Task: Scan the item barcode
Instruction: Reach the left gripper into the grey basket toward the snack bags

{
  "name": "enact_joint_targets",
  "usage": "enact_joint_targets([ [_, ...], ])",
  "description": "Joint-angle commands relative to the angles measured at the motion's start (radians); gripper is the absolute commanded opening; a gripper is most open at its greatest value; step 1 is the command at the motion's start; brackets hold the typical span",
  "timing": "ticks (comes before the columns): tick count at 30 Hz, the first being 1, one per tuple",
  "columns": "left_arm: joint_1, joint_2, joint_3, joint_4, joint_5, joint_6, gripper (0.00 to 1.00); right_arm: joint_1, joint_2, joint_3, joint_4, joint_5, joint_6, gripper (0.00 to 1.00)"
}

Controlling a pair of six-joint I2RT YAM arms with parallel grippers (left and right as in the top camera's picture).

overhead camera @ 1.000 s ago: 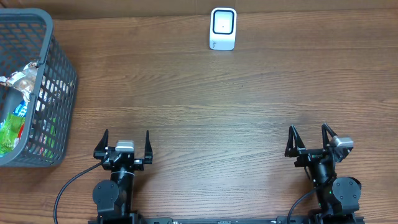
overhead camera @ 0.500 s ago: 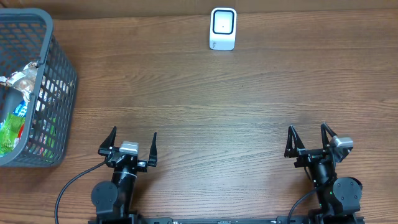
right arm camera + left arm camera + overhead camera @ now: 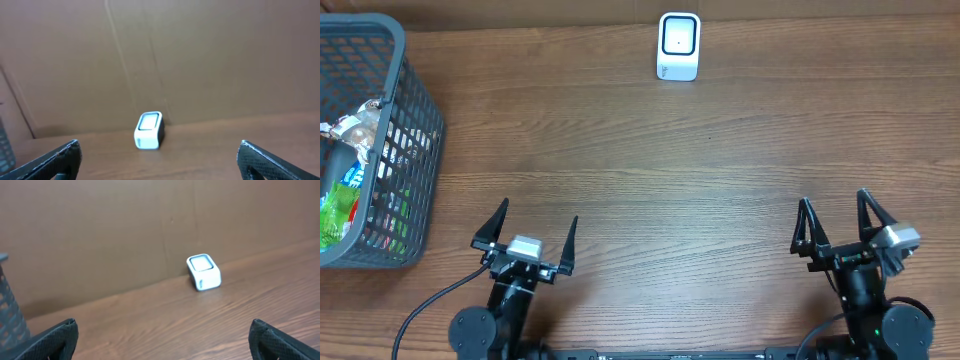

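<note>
Brown wood, one white box, one dark basket of bright wrappers.
The counter [image 3: 670,150] is mid-brown with darker grain streaks, and the wall [image 3: 100,230] is plain brown. The scanner [image 3: 679,46] is white with a pale window in a dark rim. The basket [image 3: 420,130] is dark grey lattice, its packets [image 3: 335,215] green, silver and blue. The left gripper [image 3: 538,212] and right gripper [image 3: 834,198] are black.

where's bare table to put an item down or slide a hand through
Bare table runs from the scanner at the back to the left gripper and right gripper in front, and from the basket to the right edge. Crowded only inside the basket, full of packets.
</note>
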State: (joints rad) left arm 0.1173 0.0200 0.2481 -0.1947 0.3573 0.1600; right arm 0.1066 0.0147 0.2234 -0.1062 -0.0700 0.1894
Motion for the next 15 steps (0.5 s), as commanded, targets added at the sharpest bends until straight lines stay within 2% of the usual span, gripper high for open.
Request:
enact_joint_targets([
  [1,-0.006,0.047,0.126,-0.041,0.036,-0.007,1.00,0.005,0.004,0.082,-0.013,-0.029,-0.035,1.00],
  [7,-0.006,0.263,0.362,-0.160,0.036,-0.004,1.00,0.005,0.124,0.241,-0.105,-0.036,-0.058,1.00],
  [15,-0.006,0.693,0.846,-0.462,0.036,0.001,1.00,0.005,0.445,0.597,-0.319,-0.073,-0.147,1.00],
])
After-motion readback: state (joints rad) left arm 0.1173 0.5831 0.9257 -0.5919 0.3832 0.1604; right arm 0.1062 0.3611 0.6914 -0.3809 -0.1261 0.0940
